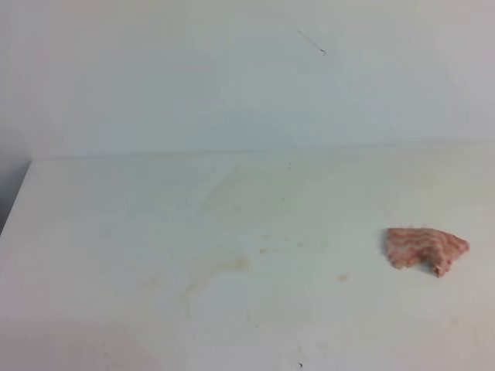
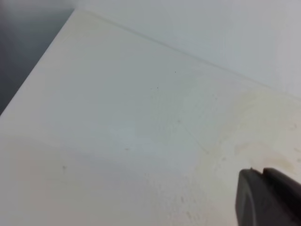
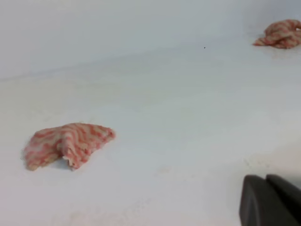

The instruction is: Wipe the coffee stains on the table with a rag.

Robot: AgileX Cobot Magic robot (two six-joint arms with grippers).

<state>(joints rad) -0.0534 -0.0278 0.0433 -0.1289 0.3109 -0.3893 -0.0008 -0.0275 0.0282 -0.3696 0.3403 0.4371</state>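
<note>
No gripper is seen in the exterior high view. The rag (image 1: 425,249) lies crumpled on the right side of the table (image 1: 116,232), well away from any arm. The coffee stains (image 1: 220,267) are seen only as faint tan smears and specks near the middle of the table, with one small speck between them and the rag. A white wall (image 1: 232,69) rises behind the table's far edge.

In the left wrist view, the left gripper (image 2: 268,197) is seen only as dark fingers at the lower right corner, pressed side by side with nothing between them, so it is taken as closed and empty. Pale yellowish smears are seen on the table beyond it.

In the right wrist view, the right gripper (image 3: 270,200) is likewise seen as dark fingers at the lower right corner, closed together and holding nothing. The rag lies on the table at the left, wrinkled and lying alone, well apart from the gripper. A second striped cloth (image 3: 280,34) is seen far off at the upper right, by the wall.
</note>
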